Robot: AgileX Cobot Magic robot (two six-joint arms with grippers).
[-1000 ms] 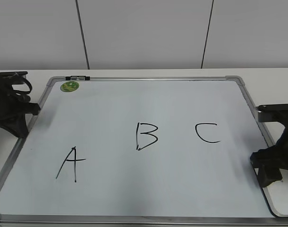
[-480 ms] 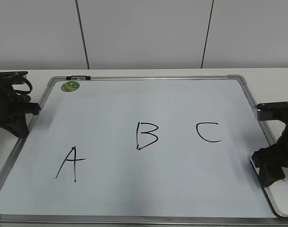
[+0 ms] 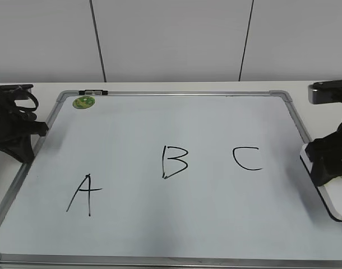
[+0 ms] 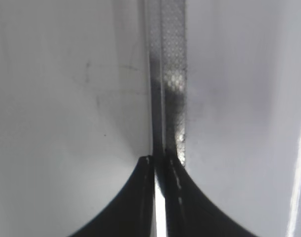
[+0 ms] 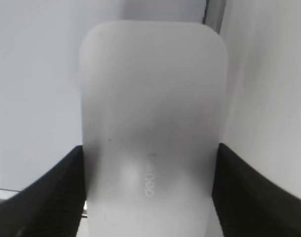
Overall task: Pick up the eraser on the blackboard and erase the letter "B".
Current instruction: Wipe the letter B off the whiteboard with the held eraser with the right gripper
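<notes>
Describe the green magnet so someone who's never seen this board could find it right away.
Start with the big whiteboard lying flat on the table, with A, B and C written on it in black. Go to its far left corner, next to a small dark clip on the top frame. The magnet is the little round green disc there, the only coloured thing on the board.

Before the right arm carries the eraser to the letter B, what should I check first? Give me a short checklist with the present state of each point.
1. Right gripper holds the eraser on both sides: ok.
2. Eraser clear of the board: cannot tell.
3. Letter B whole and in view: ok.
4. Way to B crosses the letter C, which may smear: not ok.
5. Left gripper parked at the left frame, away from B: ok.
6. Green magnet far from B: ok.
</notes>
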